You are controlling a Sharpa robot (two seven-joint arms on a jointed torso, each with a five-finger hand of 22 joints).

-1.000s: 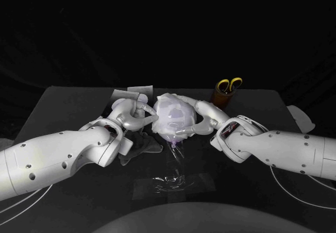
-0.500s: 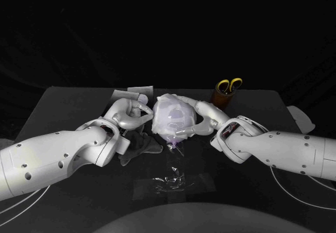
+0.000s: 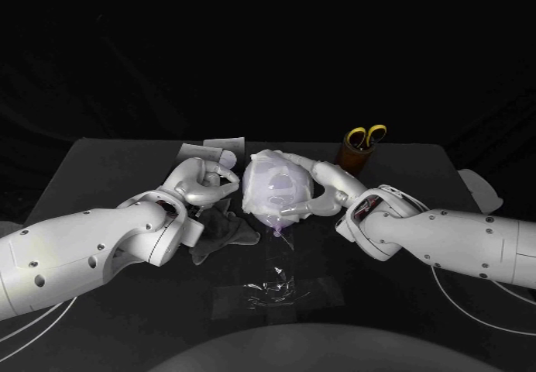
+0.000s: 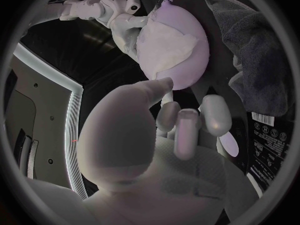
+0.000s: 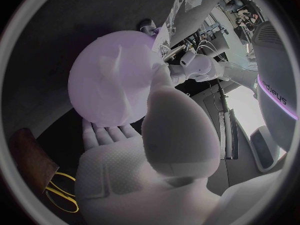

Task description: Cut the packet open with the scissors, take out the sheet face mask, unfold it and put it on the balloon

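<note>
Pale purple balloon point(image 4: 190, 65) wears the white sheet mask point(image 3: 272, 184); yellow-handled scissors point(image 3: 366, 136) stand handles-up, well apart.

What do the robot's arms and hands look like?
The left arm and right arm are fat, smooth white tubes dotted with small dark holes. Thin white cables hang under them. The left hand and right hand are silvery, with rounded fingers. The right wrist has a dark band.

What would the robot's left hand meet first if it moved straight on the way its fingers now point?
Most likely the balloon, near the edge of the sheet face mask on it: the left hand points at it across a gap, though depth is hard to judge.
</note>
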